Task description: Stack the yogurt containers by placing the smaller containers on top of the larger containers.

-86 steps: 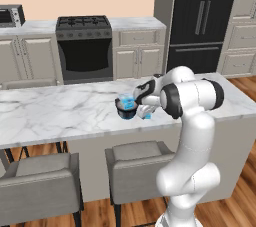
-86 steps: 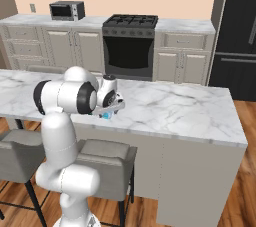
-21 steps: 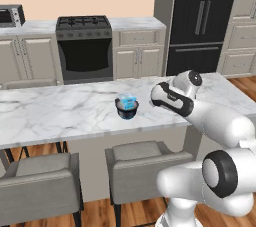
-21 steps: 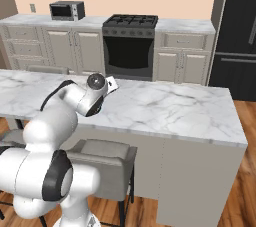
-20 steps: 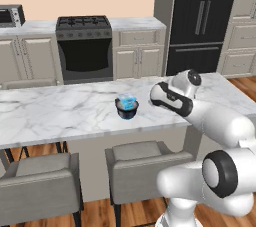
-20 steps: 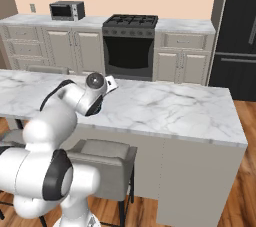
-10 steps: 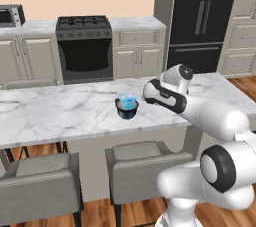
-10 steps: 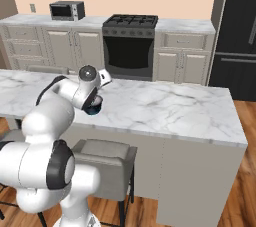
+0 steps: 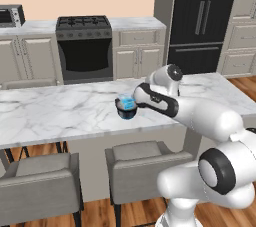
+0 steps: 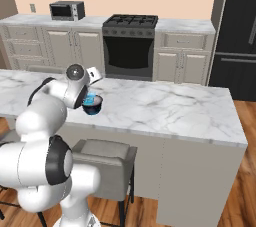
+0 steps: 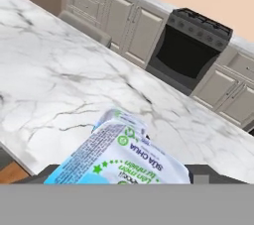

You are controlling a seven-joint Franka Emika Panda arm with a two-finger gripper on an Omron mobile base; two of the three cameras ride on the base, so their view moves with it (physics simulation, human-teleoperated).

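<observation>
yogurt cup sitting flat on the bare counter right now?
No, in the left base view the light-blue yogurt cup rests in the dark bowl on the marble counter.

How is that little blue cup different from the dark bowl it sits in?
The light-blue cup is pale and bright, while the dark bowl is almost black. The cup is narrower than the bowl. The bowl rests straight on the marble counter; the cup sits in the bowl and rises above its rim. Both are small and stand upright.

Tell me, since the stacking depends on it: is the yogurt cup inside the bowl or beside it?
Inside: the yogurt cup rises from within the dark bowl rim.
</observation>
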